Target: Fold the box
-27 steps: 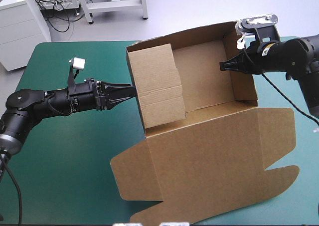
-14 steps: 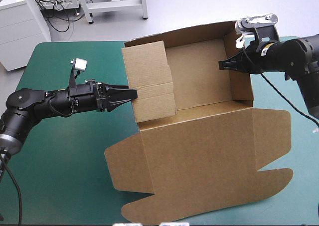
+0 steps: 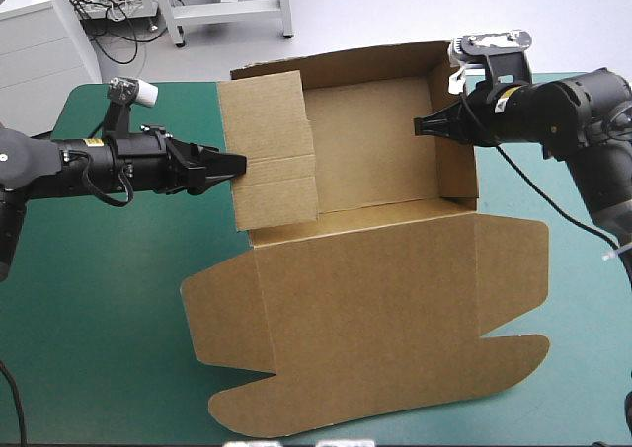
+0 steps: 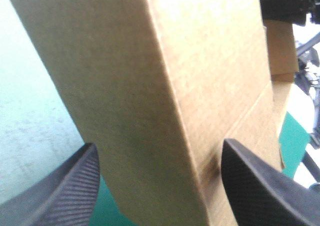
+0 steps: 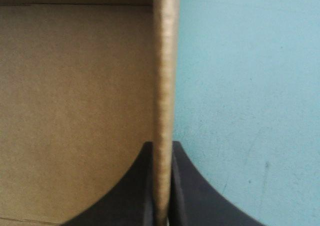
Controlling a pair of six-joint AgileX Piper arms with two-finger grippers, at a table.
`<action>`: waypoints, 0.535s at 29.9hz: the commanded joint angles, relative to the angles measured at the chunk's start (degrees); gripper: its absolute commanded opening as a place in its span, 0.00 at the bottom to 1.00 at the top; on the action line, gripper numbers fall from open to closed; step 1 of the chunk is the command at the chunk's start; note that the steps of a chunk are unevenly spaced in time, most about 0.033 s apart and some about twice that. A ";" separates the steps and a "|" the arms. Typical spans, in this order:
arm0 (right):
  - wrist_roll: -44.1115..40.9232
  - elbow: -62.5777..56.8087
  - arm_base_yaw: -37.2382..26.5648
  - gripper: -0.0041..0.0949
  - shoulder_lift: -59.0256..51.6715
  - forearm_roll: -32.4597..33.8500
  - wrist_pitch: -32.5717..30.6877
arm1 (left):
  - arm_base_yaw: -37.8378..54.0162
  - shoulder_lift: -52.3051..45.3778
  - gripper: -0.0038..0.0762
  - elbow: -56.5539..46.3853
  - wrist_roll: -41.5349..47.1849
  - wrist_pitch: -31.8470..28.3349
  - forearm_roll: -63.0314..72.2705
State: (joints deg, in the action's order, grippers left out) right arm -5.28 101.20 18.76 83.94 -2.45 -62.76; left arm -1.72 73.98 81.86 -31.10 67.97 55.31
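Shifted leftward on the bench [image 3: 99, 319], the likely light, stiff box [image 3: 375, 161] is aptly pinched by its thin right wall in the right end effector [image 3: 420, 126], while the left end effector [image 3: 235, 161] is spread wide about the left wall.

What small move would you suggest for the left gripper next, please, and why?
Probably shut the left gripper on the left wall of the box: its fingers stand open with that upright wall between them, not gripping it. The right gripper is already shut on the right wall, so the box looks steadied for it.
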 commanded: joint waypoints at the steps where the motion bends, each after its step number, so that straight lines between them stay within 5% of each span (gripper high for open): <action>1: -3.14 1.58 2.12 0.02 -1.22 -0.41 5.91 | -0.27 -1.64 0.66 5.02 4.81 -0.86 -2.22; 16: -10.78 1.58 7.81 0.02 2.15 3.23 12.24 | -6.80 -1.53 0.63 5.71 16.43 -5.27 -23.18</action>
State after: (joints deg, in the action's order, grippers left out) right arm -14.15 101.20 26.27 88.18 1.30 -56.13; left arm -5.77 73.98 85.84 -18.08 67.20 35.92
